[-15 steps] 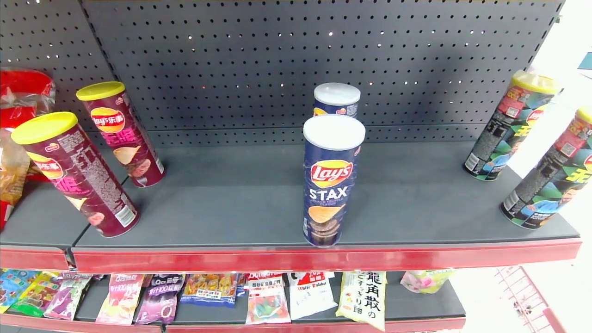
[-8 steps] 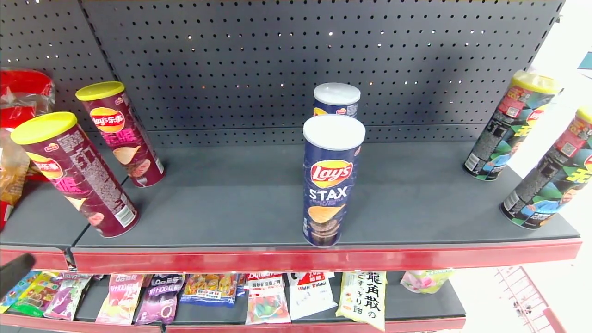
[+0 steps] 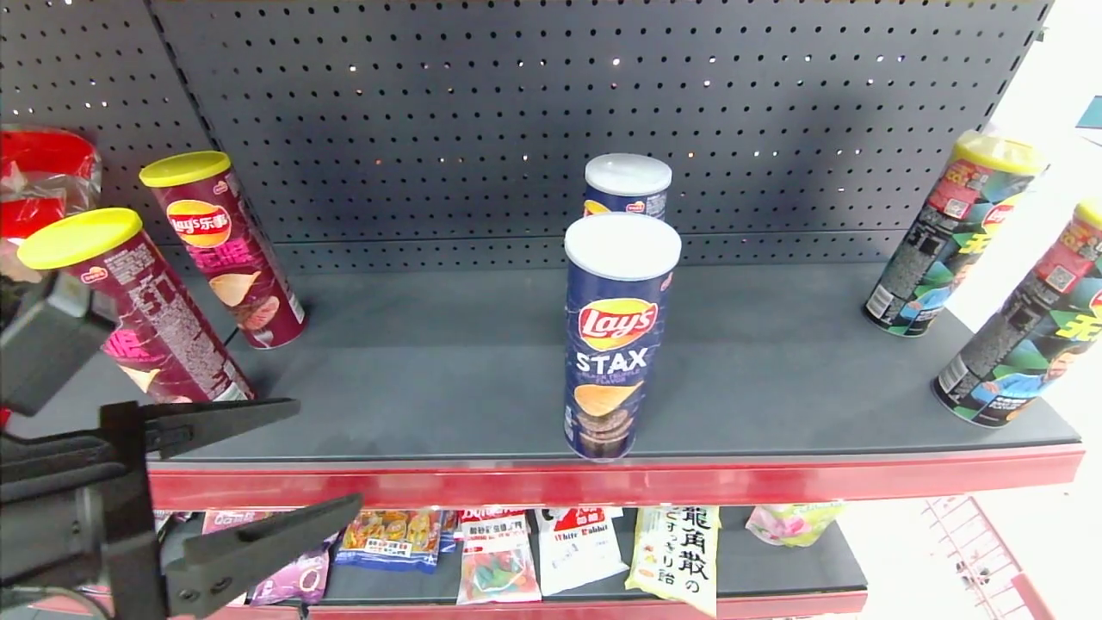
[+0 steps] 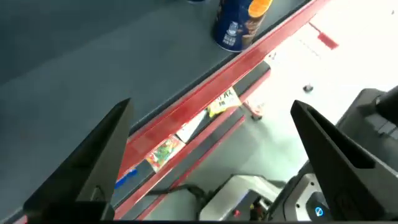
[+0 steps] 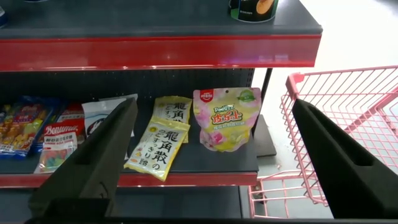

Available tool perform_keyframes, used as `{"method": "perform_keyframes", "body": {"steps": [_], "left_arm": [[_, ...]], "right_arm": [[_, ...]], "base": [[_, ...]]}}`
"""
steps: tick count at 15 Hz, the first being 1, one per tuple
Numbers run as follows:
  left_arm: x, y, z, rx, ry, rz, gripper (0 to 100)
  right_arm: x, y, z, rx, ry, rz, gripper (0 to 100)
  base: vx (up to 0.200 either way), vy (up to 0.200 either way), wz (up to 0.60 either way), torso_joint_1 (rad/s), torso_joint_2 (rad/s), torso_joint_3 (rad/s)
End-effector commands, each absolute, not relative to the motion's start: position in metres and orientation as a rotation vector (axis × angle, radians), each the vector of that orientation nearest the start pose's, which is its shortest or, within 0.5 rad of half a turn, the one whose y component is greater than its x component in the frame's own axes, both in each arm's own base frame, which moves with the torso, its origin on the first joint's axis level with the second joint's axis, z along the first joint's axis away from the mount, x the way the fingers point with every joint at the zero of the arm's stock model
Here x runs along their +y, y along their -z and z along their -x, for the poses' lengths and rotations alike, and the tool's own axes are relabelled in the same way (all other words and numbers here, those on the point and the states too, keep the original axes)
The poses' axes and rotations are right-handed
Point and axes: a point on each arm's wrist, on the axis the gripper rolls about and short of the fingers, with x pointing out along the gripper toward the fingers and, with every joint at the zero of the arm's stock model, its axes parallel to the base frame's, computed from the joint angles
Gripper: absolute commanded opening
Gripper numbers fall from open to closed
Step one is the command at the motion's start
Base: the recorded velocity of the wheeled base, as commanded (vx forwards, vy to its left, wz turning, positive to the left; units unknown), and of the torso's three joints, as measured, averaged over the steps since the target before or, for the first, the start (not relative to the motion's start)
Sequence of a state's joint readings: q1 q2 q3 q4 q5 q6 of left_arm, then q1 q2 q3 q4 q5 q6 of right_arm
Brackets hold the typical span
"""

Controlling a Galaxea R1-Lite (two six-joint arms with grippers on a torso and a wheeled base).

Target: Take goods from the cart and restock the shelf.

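Two sets of jaws are mine, and both stand wide apart. My left jaws sit at the lower left of the head view, tips pointing toward the middle of the frame, in front of the red front edge [image 3: 603, 482] of the grey shelf [image 3: 430, 362]. The upper tip lies just beside the base of the nearer maroon can [image 3: 129, 301], which has a yellow lid; I cannot tell whether they touch. A second maroon can [image 3: 219, 245] stands behind it, nearer the pegboard back wall [image 3: 516, 112].

At the centre of the frame a blue can [image 3: 620, 336] with a white lid stands upright at the shelf's front edge, well apart from my left jaws. Another blue can [image 3: 627, 185] stands directly behind it. From the left wrist camera, the base of the front blue can [image 4: 239, 25] shows far beyond the jaw tips, with the red edge running between them.

At the right of the head view two dark patterned cans, one at the back [image 3: 947, 232] and one at the front [image 3: 1024, 344], stand on the same shelf.

A lower shelf [image 3: 775, 560] carries flat snack bags [image 3: 499, 555]. The right wrist camera frames it between my right jaws: a yellow bag [image 5: 163, 140] and a pink and green bag [image 5: 226, 118] lie side by side ahead, apart from the tips. The pink wire cart [image 5: 348, 124] stands just beside the shelf end, and it also shows at the lower right of the head view [image 3: 973, 542].
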State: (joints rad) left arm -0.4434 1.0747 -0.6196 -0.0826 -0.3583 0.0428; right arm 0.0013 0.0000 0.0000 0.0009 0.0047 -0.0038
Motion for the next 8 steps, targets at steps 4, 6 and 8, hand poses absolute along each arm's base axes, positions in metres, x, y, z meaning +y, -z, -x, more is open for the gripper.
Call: {"method": "perform_keyframes", "body": {"steps": [4,6,8], "left_arm": [[-0.095,-0.193,-0.172,0.504,0.834,-0.179,100],[-0.100,-0.187,-0.182,0.526,0.839,-0.202,100],[-0.112,-0.188,-0.197,0.531,0.862,-0.216,100]], "right_arm": [[0.000,-0.075,0.023,0.002,-0.006,0.005,100],[0.000,-0.075,0.023,0.002,-0.006,0.005,100],[0.000,-0.075,0.023,0.000,-0.006,0.005,100]], "base": [[0.000,0.000,0.00,0.000,0.00,0.000],[0.000,0.000,0.00,0.000,0.00,0.000],[0.000,0.000,0.00,0.000,0.00,0.000]]}}
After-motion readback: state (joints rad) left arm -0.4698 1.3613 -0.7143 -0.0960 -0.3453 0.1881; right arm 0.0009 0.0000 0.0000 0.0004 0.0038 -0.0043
